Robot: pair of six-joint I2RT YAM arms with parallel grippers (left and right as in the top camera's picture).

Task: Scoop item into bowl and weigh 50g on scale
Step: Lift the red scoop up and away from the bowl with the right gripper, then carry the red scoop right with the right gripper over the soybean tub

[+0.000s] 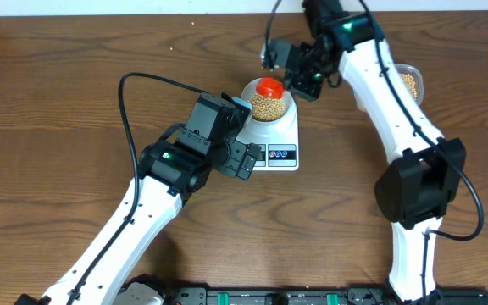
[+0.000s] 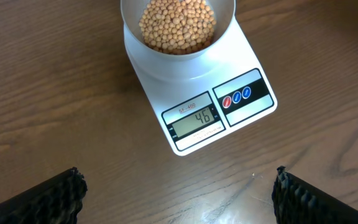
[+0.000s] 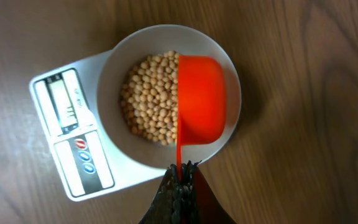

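Note:
The white bowl [image 1: 252, 91] stands on the white scale [image 1: 288, 135] and holds many tan beans [image 1: 267, 106]. The scale's display [image 2: 194, 118] reads 46. My right gripper [image 3: 179, 169] is shut on the handle of an orange scoop [image 3: 201, 99], which is tipped on its side over the bowl [image 3: 110, 74], above the beans [image 3: 151, 96]. It also shows in the overhead view [image 1: 268, 86]. My left gripper [image 2: 178, 193] is open and empty, hovering at the left side of the scale [image 2: 253, 93].
A clear container [image 1: 412, 81] with more beans sits at the back right, partly hidden by my right arm. Bare wooden table surrounds the scale.

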